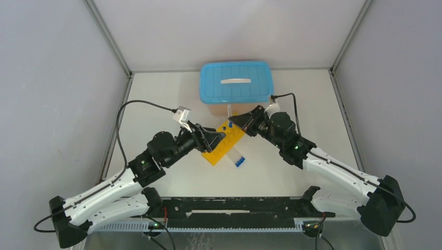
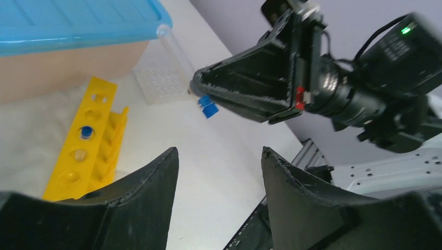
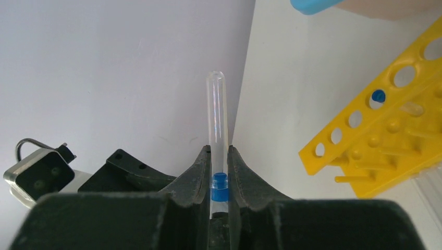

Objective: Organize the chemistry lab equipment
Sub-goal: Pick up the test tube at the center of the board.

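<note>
Nearest, blue-capped tubes, count unclear, lie at 5 o'clock of the one yellow rack, which holds one capped tube. The left gripper gapes empty; the right gripper clamps one tube. One blue-lidded bin sits at 12 o'clock.

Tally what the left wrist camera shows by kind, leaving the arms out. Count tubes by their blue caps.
blue-lidded bin: 1
yellow rack: 1
clear tray: 1
blue-capped tubes: 2, one standing in the rack, the other held in the right gripper
Total: 5
</note>
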Controlling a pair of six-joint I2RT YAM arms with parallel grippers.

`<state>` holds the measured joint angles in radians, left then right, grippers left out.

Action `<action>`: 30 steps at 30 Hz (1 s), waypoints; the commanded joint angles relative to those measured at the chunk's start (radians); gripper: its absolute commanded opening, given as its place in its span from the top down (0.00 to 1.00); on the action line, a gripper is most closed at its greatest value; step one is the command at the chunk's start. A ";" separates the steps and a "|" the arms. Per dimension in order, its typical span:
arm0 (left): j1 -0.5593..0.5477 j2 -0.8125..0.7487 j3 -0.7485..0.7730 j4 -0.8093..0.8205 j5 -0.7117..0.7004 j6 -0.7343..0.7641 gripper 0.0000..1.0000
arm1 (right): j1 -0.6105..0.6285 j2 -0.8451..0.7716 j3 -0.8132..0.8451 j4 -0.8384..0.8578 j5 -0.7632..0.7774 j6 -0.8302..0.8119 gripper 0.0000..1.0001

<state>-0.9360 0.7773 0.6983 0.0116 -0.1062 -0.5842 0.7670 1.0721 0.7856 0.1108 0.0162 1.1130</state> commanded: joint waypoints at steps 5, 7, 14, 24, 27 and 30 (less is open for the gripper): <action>0.004 -0.017 -0.053 0.193 -0.024 -0.172 0.36 | -0.024 -0.009 -0.109 0.300 -0.082 0.072 0.82; 0.011 -0.013 -0.054 0.196 -0.034 -0.200 0.36 | -0.026 -0.002 -0.112 0.320 -0.101 0.064 0.83; 0.055 -0.006 -0.029 0.121 -0.109 -0.288 0.30 | -0.021 -0.037 -0.138 0.317 -0.112 0.042 0.83; 0.104 0.057 0.002 0.164 -0.036 -0.306 0.29 | -0.011 -0.064 -0.154 0.287 -0.193 0.008 0.83; 0.120 0.063 0.010 0.168 -0.027 -0.308 0.30 | -0.017 -0.060 -0.155 0.277 -0.226 0.003 0.83; 0.140 0.058 0.010 0.174 -0.013 -0.310 0.30 | -0.012 -0.055 -0.155 0.276 -0.255 -0.004 0.83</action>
<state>-0.8211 0.8433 0.6552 0.1364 -0.1501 -0.8833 0.7506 1.0313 0.6308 0.3630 -0.1856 1.1385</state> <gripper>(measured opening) 0.703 0.196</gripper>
